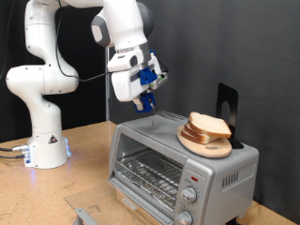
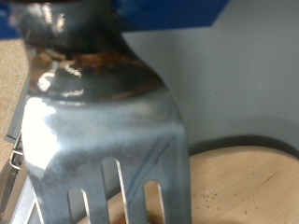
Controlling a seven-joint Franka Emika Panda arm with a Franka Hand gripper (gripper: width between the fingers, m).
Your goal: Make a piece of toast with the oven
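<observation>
The silver-grey toaster oven [image 1: 211, 183] stands on the table at the exterior view's lower right, its wire rack showing in the front. On its top lies a round wooden plate [image 1: 199, 143] with slices of bread [image 1: 208, 126] on it. My gripper [image 1: 147, 103] hangs just above the oven's top, to the exterior view's left of the plate, shut on a slotted metal spatula [image 2: 103, 140]. In the wrist view the spatula's blade fills the picture, with the plate's edge [image 2: 252, 187] beyond it. The bread does not show in the wrist view.
A black upright object [image 1: 227, 105] stands at the back of the oven's top, behind the plate. The arm's white base [image 1: 42, 141] stands on the wooden table at the exterior view's left. The grey handle of the oven's open glass door shows at the exterior view's lower edge.
</observation>
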